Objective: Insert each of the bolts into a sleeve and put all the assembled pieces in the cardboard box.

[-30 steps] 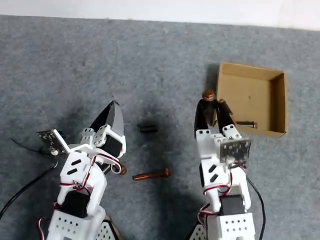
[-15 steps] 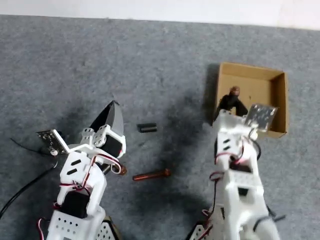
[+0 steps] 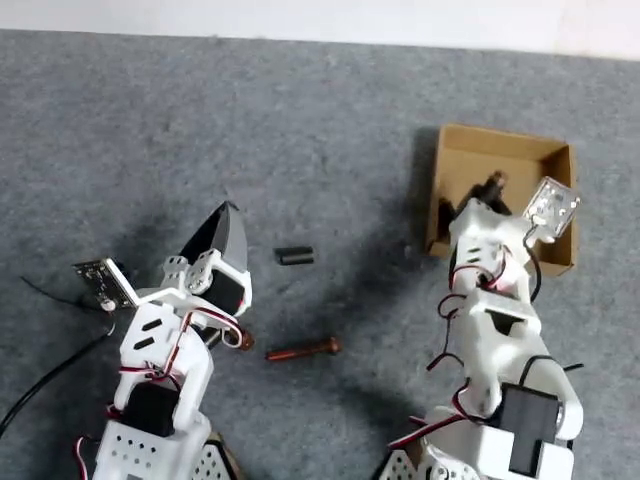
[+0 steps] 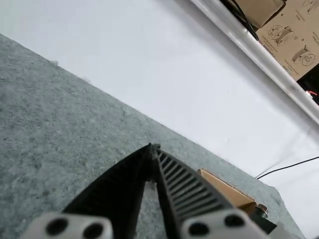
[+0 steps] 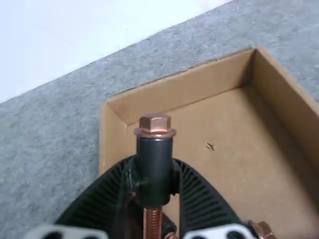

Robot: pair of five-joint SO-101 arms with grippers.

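My right gripper is shut on an assembled piece, a copper bolt standing upright in a black sleeve. It hangs over the inside of the cardboard box, as the high view shows with the right gripper above the box. The copper head of another bolt lies on the box floor. A loose black sleeve and a loose copper bolt lie on the grey mat between the arms. My left gripper is shut and empty, left of the sleeve, its left gripper tip raised off the mat.
Grey mat covers the table, with a white wall strip behind it. The box edge sits far to the side of the left gripper. Open mat lies behind the loose sleeve and left of the box.
My right arm has carried the assembled piece from just outside the box's near left corner to over the box's inside. The left arm, the loose bolt and the loose sleeve have not moved.
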